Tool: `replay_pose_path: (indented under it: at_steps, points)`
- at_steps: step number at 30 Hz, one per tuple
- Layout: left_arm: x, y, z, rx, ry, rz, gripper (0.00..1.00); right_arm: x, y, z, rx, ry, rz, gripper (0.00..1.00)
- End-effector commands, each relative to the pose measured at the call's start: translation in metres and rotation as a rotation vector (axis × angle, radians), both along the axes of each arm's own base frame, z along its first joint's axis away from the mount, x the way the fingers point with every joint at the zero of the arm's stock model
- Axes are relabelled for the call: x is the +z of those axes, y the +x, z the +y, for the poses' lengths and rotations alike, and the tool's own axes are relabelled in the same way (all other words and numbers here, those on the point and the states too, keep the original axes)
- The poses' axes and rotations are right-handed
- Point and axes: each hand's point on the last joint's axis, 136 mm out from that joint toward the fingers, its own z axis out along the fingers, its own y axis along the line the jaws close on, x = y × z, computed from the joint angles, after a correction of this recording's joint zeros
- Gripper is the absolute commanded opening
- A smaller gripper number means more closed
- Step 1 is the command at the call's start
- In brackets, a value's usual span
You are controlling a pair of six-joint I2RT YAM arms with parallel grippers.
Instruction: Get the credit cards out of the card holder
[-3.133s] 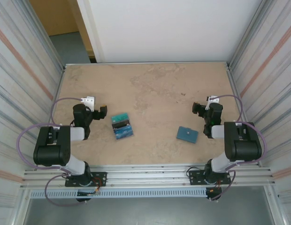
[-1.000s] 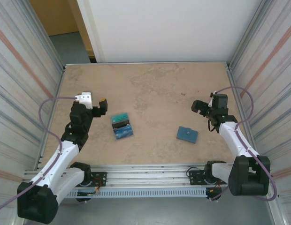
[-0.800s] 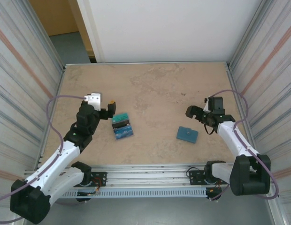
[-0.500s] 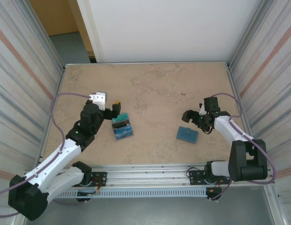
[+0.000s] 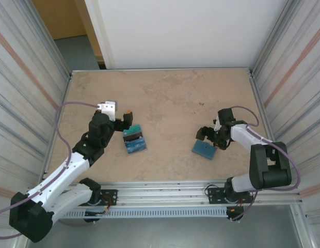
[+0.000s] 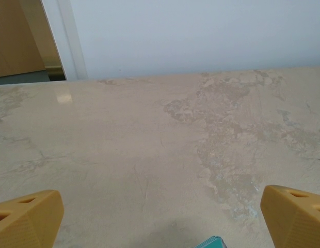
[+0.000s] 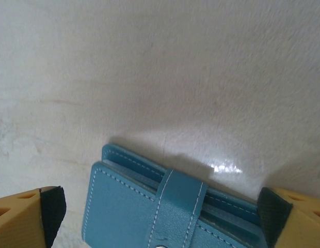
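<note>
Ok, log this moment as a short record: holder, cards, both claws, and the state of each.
card holder: folded shut, tab fastened, lying flat on the right side of the table
credit cards: small loose pile on the left side, teal, black and blue showing, apart from the holder
right claw: open, one finger on each side of the holder, not closed on it
left claw: open, raised well above the table beside the cards
cards inside holder: cannot tell

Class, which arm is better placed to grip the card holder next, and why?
Right. The right gripper, open, is at the card holder, fingers either side; the left gripper is across the table by the credit cards.
</note>
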Motion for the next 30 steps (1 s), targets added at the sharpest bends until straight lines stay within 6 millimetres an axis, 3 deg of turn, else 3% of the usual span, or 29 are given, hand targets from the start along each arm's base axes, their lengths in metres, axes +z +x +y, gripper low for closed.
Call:
replay_pose_path:
  at_steps: [1,14,23,30]
  points:
    - [0.013,0.003,0.0,0.018,-0.028,-0.012,0.99,0.01,-0.011,0.006,-0.017,0.026,0.04,0.95]
    - [0.014,0.005,-0.003,0.015,-0.027,0.02,0.99,0.005,-0.059,0.015,-0.008,0.035,0.103,0.94]
    - [0.015,0.009,-0.008,0.006,-0.039,0.026,0.99,0.006,-0.072,0.027,0.006,0.088,0.101,0.9]
    - [0.014,0.011,-0.011,0.0,-0.042,0.037,0.99,-0.007,-0.077,0.037,0.036,0.053,0.123,0.82]
